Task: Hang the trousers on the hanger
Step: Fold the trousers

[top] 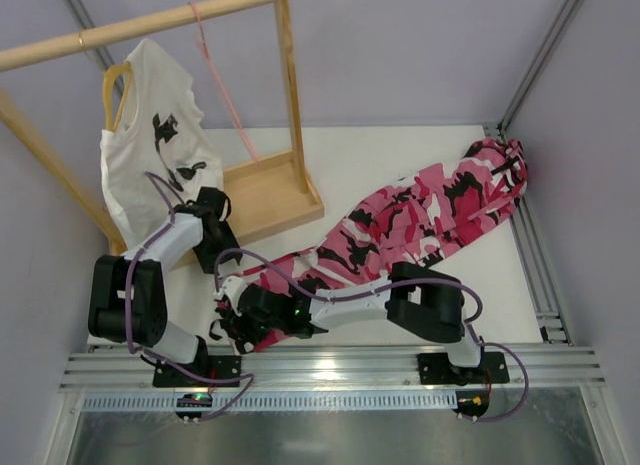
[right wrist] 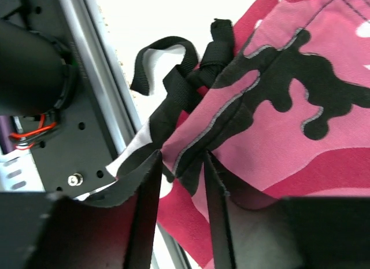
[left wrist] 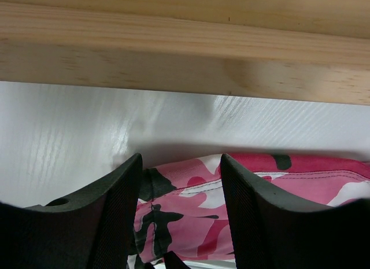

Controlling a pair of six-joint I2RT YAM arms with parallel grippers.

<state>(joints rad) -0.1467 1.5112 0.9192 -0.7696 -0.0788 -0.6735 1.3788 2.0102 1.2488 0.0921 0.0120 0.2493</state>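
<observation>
At lower left: near end of pink camouflage cloth trousers (top: 420, 220) nipped in right gripper (right wrist: 182, 165), for lift to pale-pink wire hanger (top: 230, 103); left gripper (left wrist: 180, 165) agape, empty.

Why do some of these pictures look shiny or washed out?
Top external: evenly lit, with dull glare on the metal sheet at the bottom. Left wrist: light streaks gloss across the white table. Right wrist: the trousers look sharp, the table behind bleached white.

Arms (top: 175, 240) white-and-black; purple cables (top: 262, 257); left hand (left wrist: 180, 165) black, ribbed fingers (left wrist: 118, 223).
</observation>
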